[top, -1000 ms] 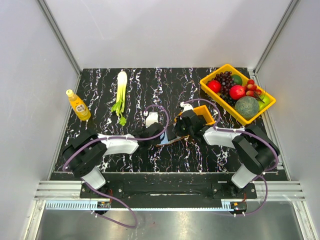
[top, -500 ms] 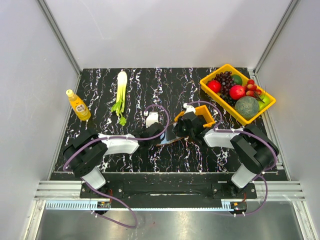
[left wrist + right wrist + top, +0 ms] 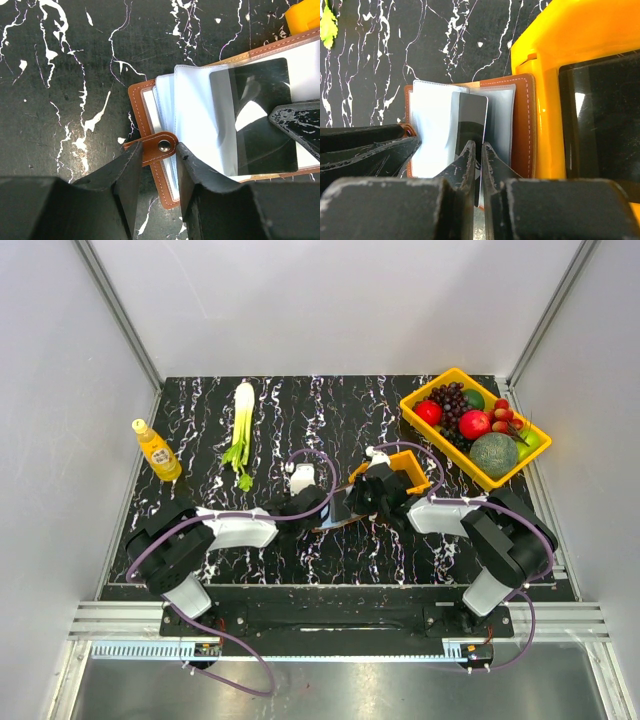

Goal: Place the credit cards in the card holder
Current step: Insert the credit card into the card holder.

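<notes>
On a black, white-veined marble table (image 3: pixel 200 410), the two robot arms meet near the centre over a small brown leather-like folding card holder (image 3: pixel 136 94), which lies open and flat with its clear plastic sleeves (image 3: pixel 195 115) fanned out. In the left wrist view, the left gripper (image 3: pixel 156 157) is clamped on the holder's brown strap with a metal snap (image 3: pixel 160 146). One black finger presses each side of the strap. The rest of the holder spreads away from those fingers toward 2 o'clock. In the right wrist view, the right gripper (image 3: pixel 478 148) has its fingers nearly together, pinching a thin, glossy dark grey credit card (image 3: pixel 470 117). The card runs from the fingertips toward 12 o'clock, resting over the pale sleeves in the holder's open face (image 3: pixel 522 125). From the left wrist, the same card appears at 2 o'clock of the strap, on the sleeves. Whether its far end sits inside a pocket cannot be told. A small orange plastic bin (image 3: pixel 545 55) stands just beside the holder, at 3 o'clock of it in the right wrist view. A yellow tray (image 3: pixel 445 447) of fruit sits at 2 o'clock on the table.
</notes>
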Available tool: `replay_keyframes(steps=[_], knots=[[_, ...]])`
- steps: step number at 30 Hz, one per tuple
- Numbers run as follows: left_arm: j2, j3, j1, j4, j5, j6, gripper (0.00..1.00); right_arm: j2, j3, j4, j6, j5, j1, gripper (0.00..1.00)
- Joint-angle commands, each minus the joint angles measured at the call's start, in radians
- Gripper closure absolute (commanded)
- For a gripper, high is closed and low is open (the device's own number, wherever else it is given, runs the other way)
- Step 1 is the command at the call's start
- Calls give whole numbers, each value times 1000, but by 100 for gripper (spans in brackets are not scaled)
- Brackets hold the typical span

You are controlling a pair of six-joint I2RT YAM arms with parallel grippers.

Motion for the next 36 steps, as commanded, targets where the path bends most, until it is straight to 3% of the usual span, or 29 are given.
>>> replay_keyframes(steps=[1, 9, 19, 36], knots=[[62, -70, 5, -191, 61, -31, 62, 19, 15, -98, 19, -59, 11, 88], [30, -89, 20, -187, 72, -71, 39, 69, 40, -86, 22, -130, 14, 86], [8, -128, 74, -89, 182, -68, 36, 103, 83, -113, 37, -173, 14, 76], [4, -111, 81, -58, 225, -71, 36, 152, 138, -86, 45, -248, 40, 63]])
